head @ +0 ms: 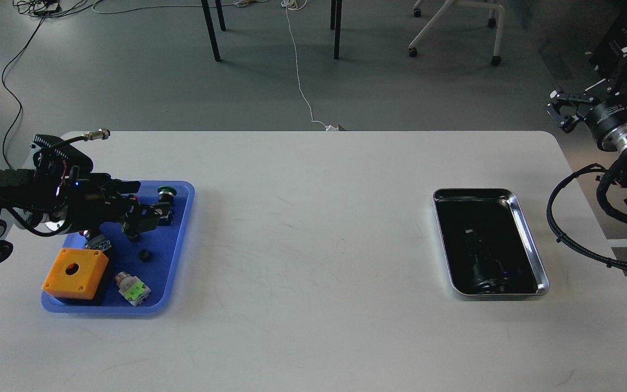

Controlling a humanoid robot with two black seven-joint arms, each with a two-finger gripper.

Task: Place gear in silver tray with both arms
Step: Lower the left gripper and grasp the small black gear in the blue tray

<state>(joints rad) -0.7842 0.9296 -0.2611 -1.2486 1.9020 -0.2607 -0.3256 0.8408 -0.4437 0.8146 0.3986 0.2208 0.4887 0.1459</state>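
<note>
White table [313,326] lower frame. Small black round gear [145,255] in blue plastic tray [183,228], left frame, just below-right of left gripper [147,220], jaws unclear. Shiny silver metal tray [531,245] far right, near parted right gripper [561,111].

Probably a lab: floor cables [298,71], wheeled chair base [455,27], white table [313,272].

Grey floor [145,65], white table [313,245] with rounded corners, black table legs [211,30] behind it, white wheeled chair base [455,27], white cable [298,71] trailing across the floor, black cables [17,71] at left, soft even light
</note>
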